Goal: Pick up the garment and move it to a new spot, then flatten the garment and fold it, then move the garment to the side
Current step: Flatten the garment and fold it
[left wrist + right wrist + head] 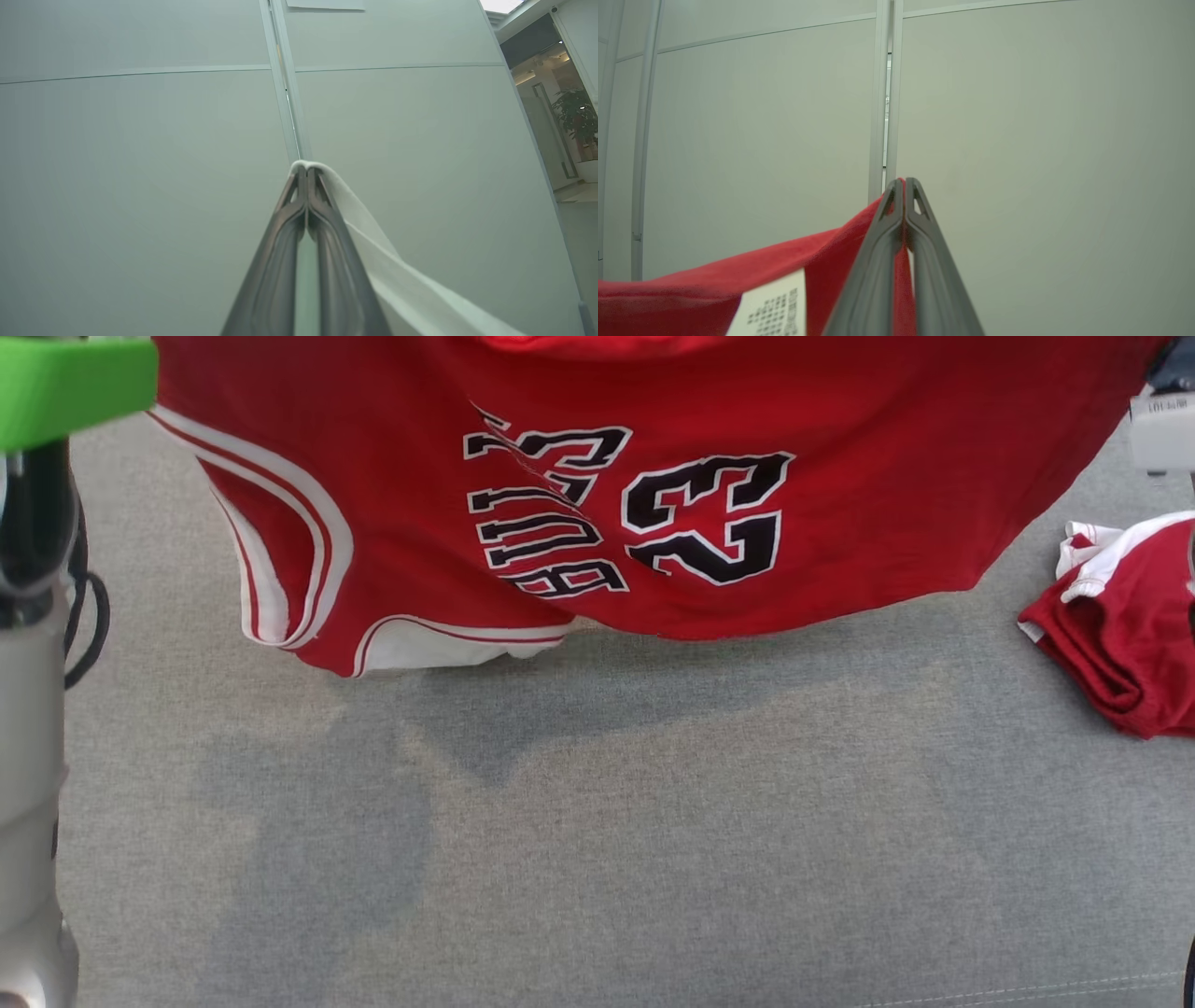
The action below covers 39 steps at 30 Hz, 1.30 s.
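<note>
A red basketball jersey with white trim and black lettering "23" hangs in the air across the top of the head view, above the grey fabric surface. In the left wrist view my left gripper is shut on the jersey's white edge, which drapes down to the right. In the right wrist view my right gripper is shut on the jersey's red cloth, with a white care label showing at the bottom. Both grippers point at a pale wall.
A second red and white garment lies bunched at the right edge of the grey surface. A green block and a pale arm with black cable stand at the left edge. A potted plant stands far off.
</note>
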Available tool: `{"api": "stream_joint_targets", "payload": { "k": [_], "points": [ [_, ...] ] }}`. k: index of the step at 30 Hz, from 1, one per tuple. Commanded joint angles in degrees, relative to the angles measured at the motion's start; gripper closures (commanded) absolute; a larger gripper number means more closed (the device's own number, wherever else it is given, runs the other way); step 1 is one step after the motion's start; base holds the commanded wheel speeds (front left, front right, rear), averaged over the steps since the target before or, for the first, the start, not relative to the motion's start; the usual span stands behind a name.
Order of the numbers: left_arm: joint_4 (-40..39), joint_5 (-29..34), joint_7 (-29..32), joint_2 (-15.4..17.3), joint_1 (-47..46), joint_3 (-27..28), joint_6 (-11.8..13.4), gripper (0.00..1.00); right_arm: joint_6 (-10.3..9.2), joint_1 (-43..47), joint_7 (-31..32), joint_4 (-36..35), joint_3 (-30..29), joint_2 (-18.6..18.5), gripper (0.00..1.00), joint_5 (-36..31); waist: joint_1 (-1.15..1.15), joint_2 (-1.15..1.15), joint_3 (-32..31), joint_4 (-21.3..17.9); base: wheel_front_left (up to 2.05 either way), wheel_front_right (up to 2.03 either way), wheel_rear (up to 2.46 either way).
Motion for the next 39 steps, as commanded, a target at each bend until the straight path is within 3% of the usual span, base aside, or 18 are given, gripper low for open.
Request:
{"api": "stream_joint_targets", "payload": {
  "k": [1,9,14,19,23,33,39],
  "points": [
    [1.7,-0.2,0.1,-0.2,-2.1,-0.2,-0.6,1.00,-0.02,-2.0,-0.1,1.3,0.6,-0.1,1.00,0.6,0.00,0.00,1.1,0.1,0.00,0.00,0.00],
    [18.8,0.6,-3.0,-1.5,-16.3,-2.1,-3.1,1.00,-0.02,-16.1,-4.2,15.4,6.2,0.9,1.00,2.0,0.00,0.00,5.7,-0.8,0.00,0.00,0.00],
    [31.1,1.4,-6.5,-2.0,-25.5,-2.4,-3.9,1.00,-0.02,-27.0,-8.5,27.7,8.3,4.1,1.00,3.8,0.00,0.00,7.9,-1.8,0.00,0.00,0.00],
    [41.1,0.9,-8.9,-2.7,-32.5,-1.1,-4.0,1.00,-0.02,-36.1,-11.1,39.0,6.8,8.3,1.00,5.3,0.00,0.00,9.2,-2.7,0.00,0.00,0.00],
    [45.9,-0.1,-9.5,-3.6,-34.5,-0.2,-4.2,1.00,-0.01,-39.6,-11.3,44.1,6.9,10.3,1.00,5.5,0.00,0.00,10.2,-2.7,0.00,0.00,0.00],
    [60.2,-7.9,-10.0,-9.1,-26.9,2.5,-5.4,1.00,-0.01,-36.3,-11.4,54.4,11.3,12.0,1.00,7.2,0.00,0.00,14.0,-1.2,0.00,0.00,0.00],
    [57.6,-12.2,-10.0,-12.5,-15.5,4.7,-5.5,1.00,-0.01,-26.8,-11.4,54.0,15.0,9.7,1.00,11.0,0.00,0.00,15.1,0.5,0.00,0.00,0.00]
  ]
}}
